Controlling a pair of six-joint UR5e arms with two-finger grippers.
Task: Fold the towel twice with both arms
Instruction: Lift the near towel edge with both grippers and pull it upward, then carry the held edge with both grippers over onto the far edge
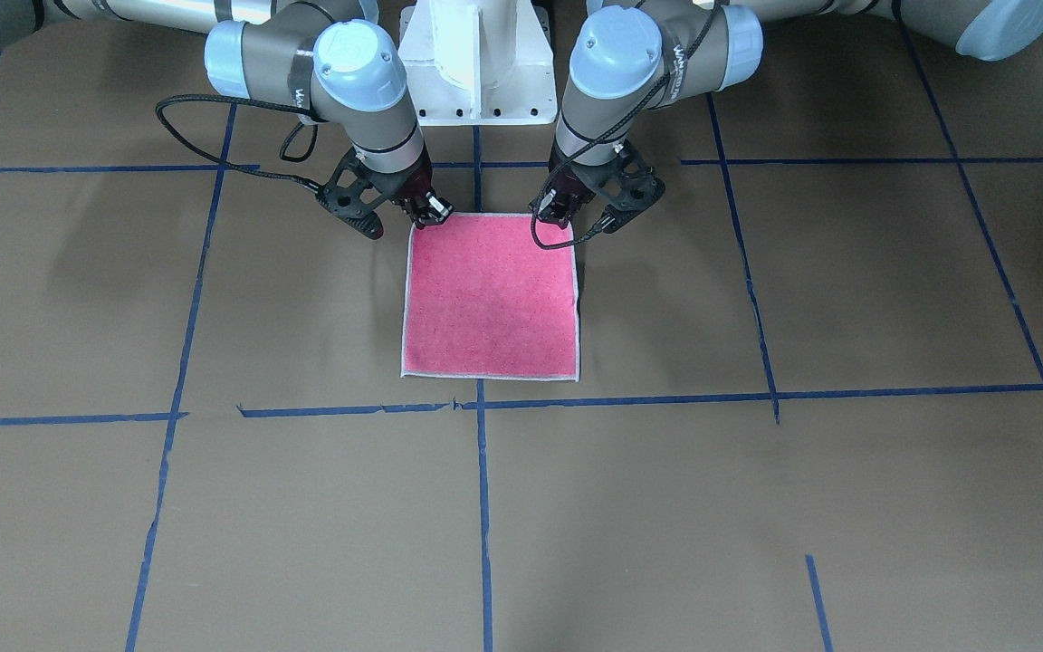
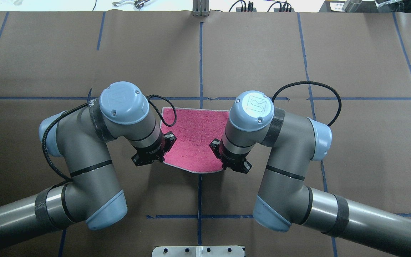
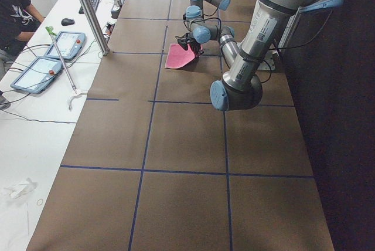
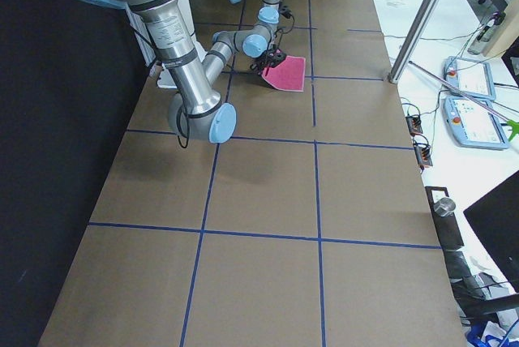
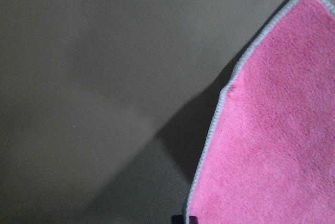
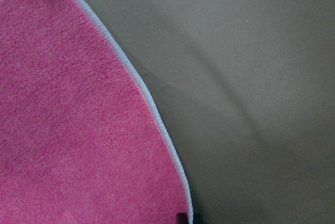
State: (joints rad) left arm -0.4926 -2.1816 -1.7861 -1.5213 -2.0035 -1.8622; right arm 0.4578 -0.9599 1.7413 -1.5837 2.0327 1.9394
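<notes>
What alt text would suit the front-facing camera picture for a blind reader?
A small square pink terry towel lies on a brown blue-taped table, its two robot-side corners pinched by the black left gripper and right gripper.

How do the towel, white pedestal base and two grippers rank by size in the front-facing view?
1. towel
2. white pedestal base, cut off by the frame
3. left gripper and right gripper: alike, not ranked

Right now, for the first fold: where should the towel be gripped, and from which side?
Its two corners nearest the robot's base, one per gripper, coming from above on the base side. The towel is square, pink face up, its far edge flat on the table. The left gripper and right gripper appear to pinch those corners.
</notes>
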